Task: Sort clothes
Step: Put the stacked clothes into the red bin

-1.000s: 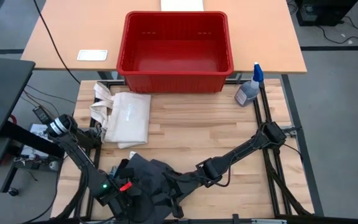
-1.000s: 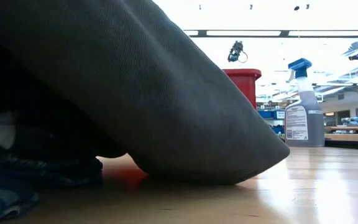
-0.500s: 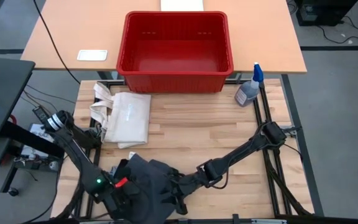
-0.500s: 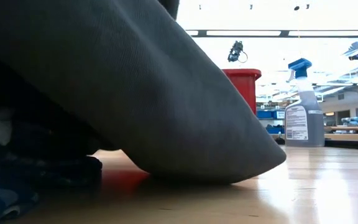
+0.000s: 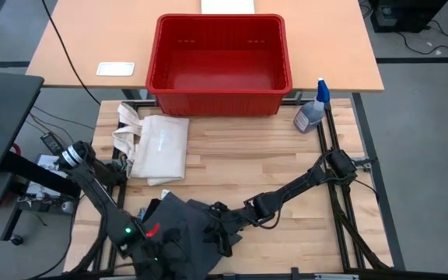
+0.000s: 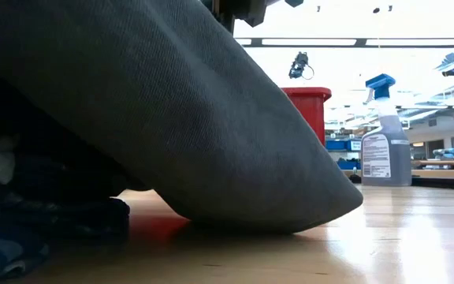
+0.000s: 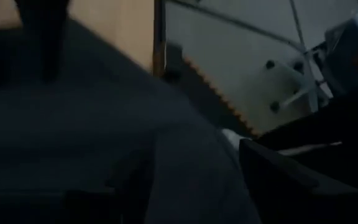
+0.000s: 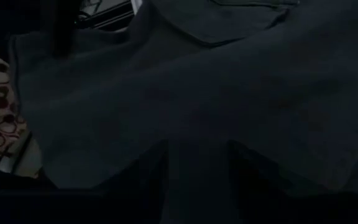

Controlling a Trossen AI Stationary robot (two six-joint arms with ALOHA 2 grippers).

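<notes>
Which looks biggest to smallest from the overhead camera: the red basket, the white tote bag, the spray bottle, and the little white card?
1. Red basket
2. White tote bag
3. Spray bottle
4. White card

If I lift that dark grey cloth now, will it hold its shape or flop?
Probably flop: the dark grey cloth lies crumpled in soft folds near the table's front edge. In the low view it sags in a smooth curve down to the wood, so expect trailing ends. It looks bulky, so perhaps heavier than thin fabric.
</notes>
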